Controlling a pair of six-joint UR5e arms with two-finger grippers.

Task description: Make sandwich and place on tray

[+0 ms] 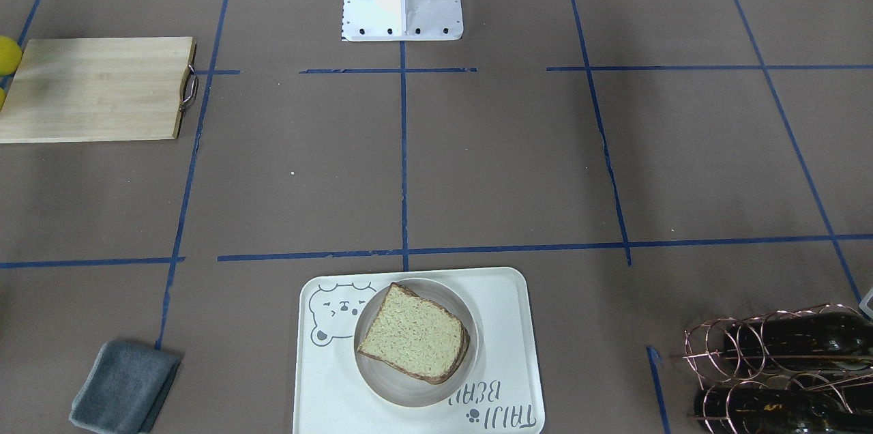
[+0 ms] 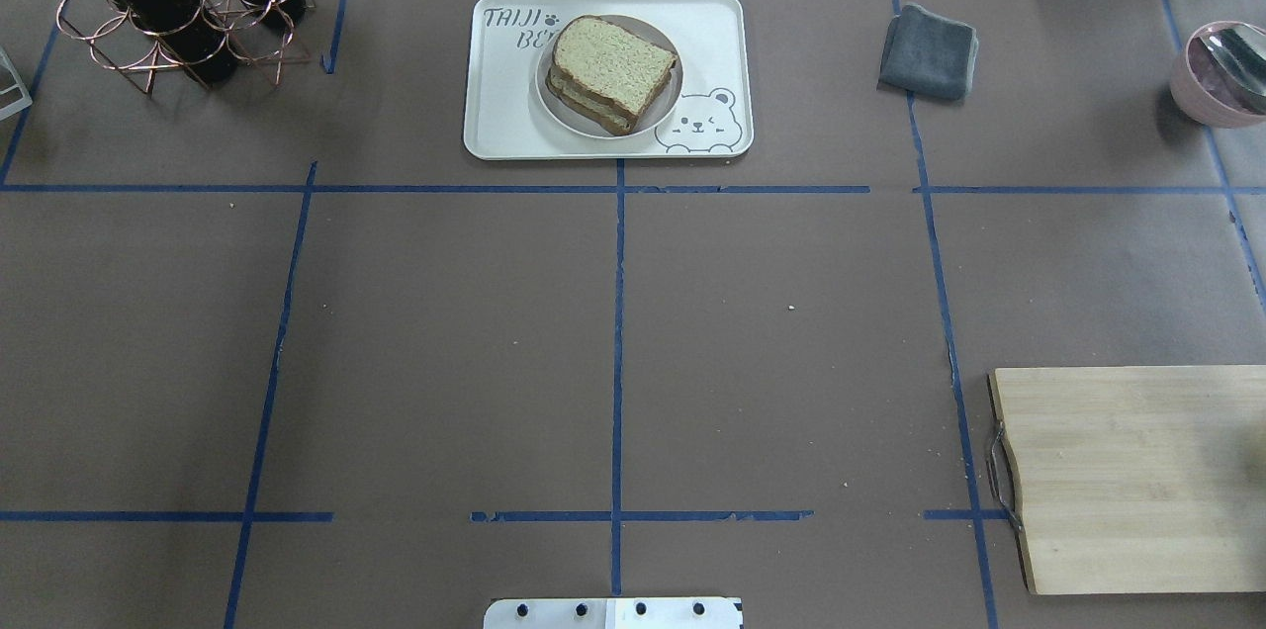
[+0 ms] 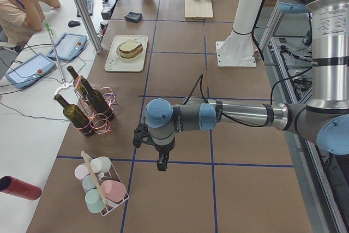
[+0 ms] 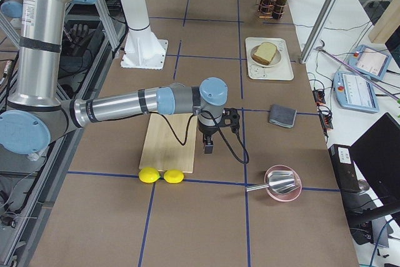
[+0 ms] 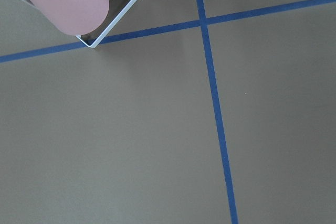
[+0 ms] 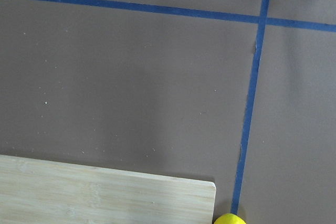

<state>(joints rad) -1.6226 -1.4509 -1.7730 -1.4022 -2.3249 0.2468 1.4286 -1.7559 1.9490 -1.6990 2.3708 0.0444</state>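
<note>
Sandwich (image 2: 613, 70) on plate (image 2: 557, 108), tray (image 2: 504, 120) lettered "TAIJI BEAR"

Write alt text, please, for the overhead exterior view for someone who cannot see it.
A sandwich on a plate sits on a cream bear-print tray at far centre. A wine rack stands far left, a grey cloth and pink bowl far right, a wooden cutting board near right.

Robotics lab; blue-taped grid table (image 2: 445, 332), teach pendant (image 3: 68, 46), seated operator (image 3: 19, 5).

Tan, brown-crusted sandwich (image 2: 613, 70); cream tray (image 2: 504, 115), grey bear drawing (image 2: 697, 123).
</note>
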